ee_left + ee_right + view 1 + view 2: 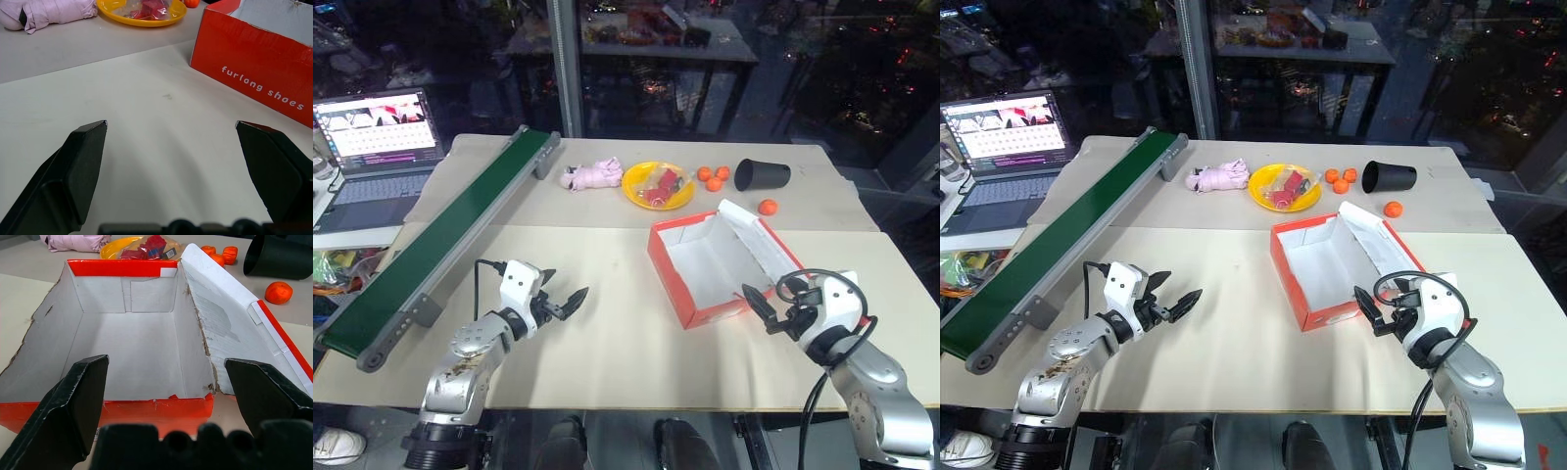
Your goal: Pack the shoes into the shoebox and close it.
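The red-orange shoebox [668, 279] stands open on the table's right half. Its white inside [142, 352] holds nothing, and its lid [759, 240] leans back to the right. The shoes are out of view. My right gripper [759, 308] is open just in front of the box's near end, pointing into it, as the right wrist view shows [166, 360]. My left gripper [563, 292] is open over bare table to the left of the box, with nothing between its fingers. In the left wrist view [171, 125] the box's red side [254, 63] lies ahead of it.
A long green conveyor belt [450, 235] runs diagonally along the left, with a laptop [377, 137] beyond it. At the back lie a bundled pink cloth, a yellow plate [658, 201], several small orange fruits [713, 178] and a tipped black cup [762, 174].
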You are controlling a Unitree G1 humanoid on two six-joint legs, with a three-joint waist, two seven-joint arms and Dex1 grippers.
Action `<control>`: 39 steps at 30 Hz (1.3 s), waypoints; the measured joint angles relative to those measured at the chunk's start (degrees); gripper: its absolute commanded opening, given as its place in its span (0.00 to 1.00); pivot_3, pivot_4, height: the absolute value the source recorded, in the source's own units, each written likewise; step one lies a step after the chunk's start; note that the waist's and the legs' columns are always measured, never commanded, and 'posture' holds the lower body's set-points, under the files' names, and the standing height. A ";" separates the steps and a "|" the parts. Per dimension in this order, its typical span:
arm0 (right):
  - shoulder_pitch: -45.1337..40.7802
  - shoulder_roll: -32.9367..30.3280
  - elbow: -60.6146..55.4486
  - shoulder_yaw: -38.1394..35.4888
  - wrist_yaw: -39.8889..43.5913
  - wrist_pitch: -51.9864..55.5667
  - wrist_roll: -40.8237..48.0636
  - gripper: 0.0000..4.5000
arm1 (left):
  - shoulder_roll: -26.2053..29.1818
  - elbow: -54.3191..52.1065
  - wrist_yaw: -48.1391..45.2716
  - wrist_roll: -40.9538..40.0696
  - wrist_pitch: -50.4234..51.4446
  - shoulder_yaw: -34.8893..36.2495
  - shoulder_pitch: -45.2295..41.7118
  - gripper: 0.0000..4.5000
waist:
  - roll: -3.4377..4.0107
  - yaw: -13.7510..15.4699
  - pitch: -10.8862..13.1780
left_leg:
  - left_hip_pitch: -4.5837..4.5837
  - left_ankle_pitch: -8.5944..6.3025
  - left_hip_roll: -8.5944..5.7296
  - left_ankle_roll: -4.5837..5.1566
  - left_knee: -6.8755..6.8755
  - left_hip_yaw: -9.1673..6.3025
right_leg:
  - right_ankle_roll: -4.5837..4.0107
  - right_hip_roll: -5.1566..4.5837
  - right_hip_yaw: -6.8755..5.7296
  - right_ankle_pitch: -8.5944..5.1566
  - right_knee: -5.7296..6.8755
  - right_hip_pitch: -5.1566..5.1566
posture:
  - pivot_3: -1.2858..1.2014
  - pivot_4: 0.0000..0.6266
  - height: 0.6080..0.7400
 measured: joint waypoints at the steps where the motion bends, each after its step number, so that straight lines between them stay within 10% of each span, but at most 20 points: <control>1: 0.00 0.00 0.00 0.00 0.00 0.00 0.00 0.99 | 0.00 0.00 0.00 0.00 0.00 0.00 0.00 1.00 | 0.00 0.00 0.00 | 0.00 0.00 0.00 0.00 0.00 0.00 | 0.00 0.00 0.00 0.00 0.00 0.00 | 0.52 0.24 0.97; 23: -32.17 -0.31 9.91 17.38 6.67 10.31 3.55 0.99 | 4.88 -5.63 13.19 0.05 5.64 16.34 -4.03 1.00 | -0.02 0.10 0.01 | -0.07 0.04 0.03 0.06 0.03 -0.11 | 0.12 0.12 -0.03 0.36 0.03 -0.01 | 0.52 0.24 0.97; 39: -34.19 3.44 17.45 21.31 10.80 5.02 1.98 0.99 | 2.27 -13.98 16.64 -2.33 12.62 16.60 -2.31 1.00 | -0.04 0.29 0.02 | -0.06 0.04 0.08 0.06 0.02 -0.11 | 0.01 0.17 -0.04 0.43 0.10 -0.06 | 0.52 0.24 0.97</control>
